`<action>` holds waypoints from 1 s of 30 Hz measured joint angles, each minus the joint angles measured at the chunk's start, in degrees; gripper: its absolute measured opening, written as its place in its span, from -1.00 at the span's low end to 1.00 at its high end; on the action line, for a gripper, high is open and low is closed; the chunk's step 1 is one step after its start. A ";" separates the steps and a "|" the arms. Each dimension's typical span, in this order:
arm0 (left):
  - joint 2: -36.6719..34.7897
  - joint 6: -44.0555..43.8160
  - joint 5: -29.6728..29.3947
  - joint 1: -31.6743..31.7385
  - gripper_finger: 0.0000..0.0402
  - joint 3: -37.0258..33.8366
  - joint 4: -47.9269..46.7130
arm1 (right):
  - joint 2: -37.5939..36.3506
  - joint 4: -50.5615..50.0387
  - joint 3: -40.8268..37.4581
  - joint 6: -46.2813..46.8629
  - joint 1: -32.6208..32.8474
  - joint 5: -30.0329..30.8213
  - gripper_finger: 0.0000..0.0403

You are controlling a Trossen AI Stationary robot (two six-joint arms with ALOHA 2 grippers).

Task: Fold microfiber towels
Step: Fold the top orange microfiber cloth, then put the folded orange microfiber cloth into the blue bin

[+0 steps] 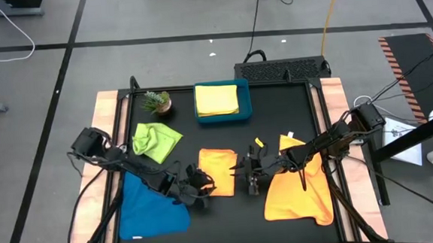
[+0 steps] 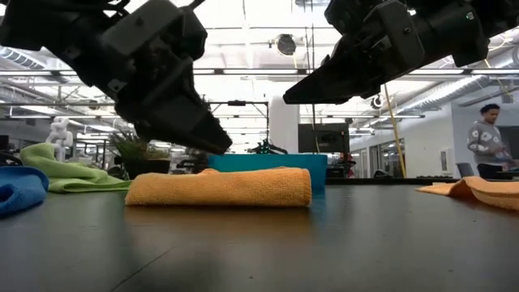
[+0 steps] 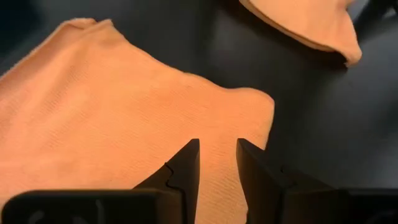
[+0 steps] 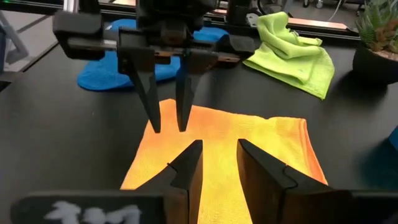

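Both arms hang over a folded orange towel [image 1: 218, 171] mid-table near the front edge, left gripper [image 4: 166, 118] and right gripper [image 4: 219, 163] each narrowly parted and empty, apparently poised opposite each other to pinch its ends; another folded towel [image 1: 217, 99] sits in the teal tray [image 1: 246, 109]

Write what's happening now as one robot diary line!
folded orange towel on table | left gripper open above it | right gripper open above it | nothing held

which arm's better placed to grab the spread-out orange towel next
Right, probably. The right gripper hovers at the edge of the flat orange towel; the left gripper sits over the folded orange towel.
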 joint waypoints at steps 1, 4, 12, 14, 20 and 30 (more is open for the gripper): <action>0.29 -0.05 0.03 0.00 -0.46 0.00 -0.35 | 0.00 -0.02 -0.02 0.08 0.00 0.01 -0.56; 1.04 -0.22 0.31 0.07 -0.46 0.00 -1.44 | 0.00 -0.09 -0.02 0.69 0.00 -0.13 -0.56; 0.95 -0.56 0.87 0.15 -0.46 -0.02 -1.58 | 0.00 3.33 -2.80 2.09 0.00 -0.20 -0.56; 0.95 -0.80 0.90 0.17 -0.46 -0.02 -1.70 | 0.00 5.10 -3.85 3.07 0.00 -0.22 -0.56; 0.95 0.47 2.05 0.07 -0.46 -0.02 1.07 | 0.00 6.44 -5.29 5.74 0.35 -0.37 -0.56; 0.93 2.35 2.76 0.07 -0.46 -0.02 2.84 | 0.00 7.28 -5.29 5.12 3.13 -0.44 -0.56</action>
